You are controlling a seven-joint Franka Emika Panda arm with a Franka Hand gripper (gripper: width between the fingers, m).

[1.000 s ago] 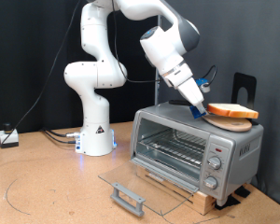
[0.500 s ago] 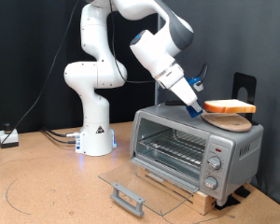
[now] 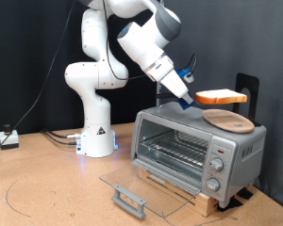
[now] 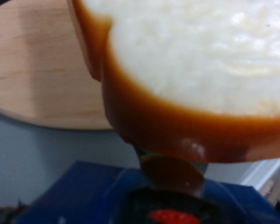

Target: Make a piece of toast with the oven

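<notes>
My gripper [image 3: 188,97] is shut on a spatula carrying the piece of toast [image 3: 222,97], a flat slice with an orange-tan crust, and holds it level in the air above the oven's top, at the exterior view's right. The toast [image 4: 191,65] fills the wrist view, its pale face and brown crust close to the camera. The silver oven [image 3: 193,146] stands below with its glass door [image 3: 146,185] folded down open and its wire rack [image 3: 174,149] bare. The fingertips are clear of the toast.
A round light-wood board [image 3: 227,120] lies on the oven's top right, just under the toast; it also shows in the wrist view [image 4: 42,65]. The oven's knobs [image 3: 216,166] face front. The white robot base [image 3: 96,132] stands at the exterior view's left of the oven.
The gripper has lifted the toast off the round board and moved up and slightly to the exterior view's left. The board stays on the oven.
</notes>
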